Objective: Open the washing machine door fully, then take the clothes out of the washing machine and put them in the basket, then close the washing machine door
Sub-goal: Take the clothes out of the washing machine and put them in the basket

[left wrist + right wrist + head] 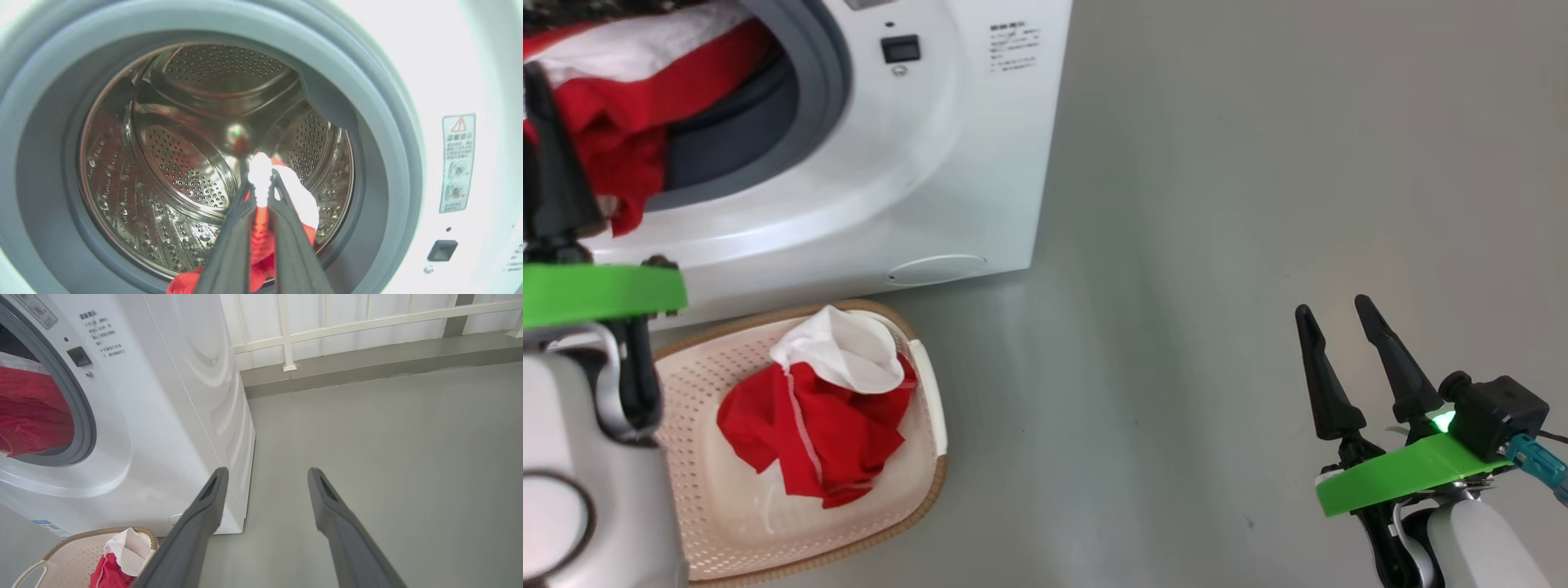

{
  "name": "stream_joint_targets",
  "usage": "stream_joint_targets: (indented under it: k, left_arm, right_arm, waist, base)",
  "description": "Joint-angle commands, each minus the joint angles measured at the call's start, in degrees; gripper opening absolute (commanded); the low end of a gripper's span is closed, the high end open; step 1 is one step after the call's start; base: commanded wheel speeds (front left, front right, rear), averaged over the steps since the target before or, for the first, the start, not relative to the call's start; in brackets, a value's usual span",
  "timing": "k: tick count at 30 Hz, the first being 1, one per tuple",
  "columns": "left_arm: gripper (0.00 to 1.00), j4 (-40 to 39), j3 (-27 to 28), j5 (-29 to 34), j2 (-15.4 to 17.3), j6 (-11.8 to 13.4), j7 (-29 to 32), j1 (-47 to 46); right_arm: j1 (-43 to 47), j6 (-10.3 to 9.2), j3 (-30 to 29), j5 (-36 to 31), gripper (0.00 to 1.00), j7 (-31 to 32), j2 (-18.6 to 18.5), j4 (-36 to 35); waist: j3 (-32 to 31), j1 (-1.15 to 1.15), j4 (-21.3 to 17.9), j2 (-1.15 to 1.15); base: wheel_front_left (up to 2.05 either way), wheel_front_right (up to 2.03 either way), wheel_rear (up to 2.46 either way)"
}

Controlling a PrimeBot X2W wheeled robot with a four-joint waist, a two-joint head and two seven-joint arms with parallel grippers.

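Note:
The washing machine (947, 163) stands at the upper left, its grey gasket ringing the open mouth; its door is out of view. Red and white clothes (629, 114) spill over the mouth's lower lip. My left gripper (539, 90) reaches into them. In the left wrist view my left gripper (260, 171) is shut on a fold of red and white clothes (302, 200) in front of the steel drum (184, 163). The basket (915, 523) sits on the floor below the machine with red and white clothes (825, 425) in it. My right gripper (1333, 306) hangs open and empty at the lower right.
Bare grey floor (1217, 245) stretches to the right of the machine and basket. In the right wrist view, my right gripper (267, 471) points over that floor toward a white railing (367, 322) on a raised ledge behind the machine (184, 396); the basket (61, 547) shows at lower left.

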Motion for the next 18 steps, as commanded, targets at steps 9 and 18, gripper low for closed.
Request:
stream_joint_targets:
  k: [9, 18]
  left_arm:
    - [0.0, -14.3, 3.1, -0.6, 0.1, -1.4, -0.2, 6.1]
    - [0.0, -29.1, 2.4, -3.3, 0.0, -0.1, -0.2, 9.3]
  right_arm:
    - [1.6, 0.36, 0.5, -0.6, 1.0, -0.4, -0.8, -1.2]
    - [1.4, 0.36, 0.3, -0.5, 1.0, -0.4, -0.9, -1.3]
  waist:
    - [-1.3, 0.0, 1.7, 0.0]
    - [-1.0, 0.0, 2.4, 0.0]
  base:
    - [0.0, 0.0, 0.0]
    - [0.0, 0.0, 0.0]
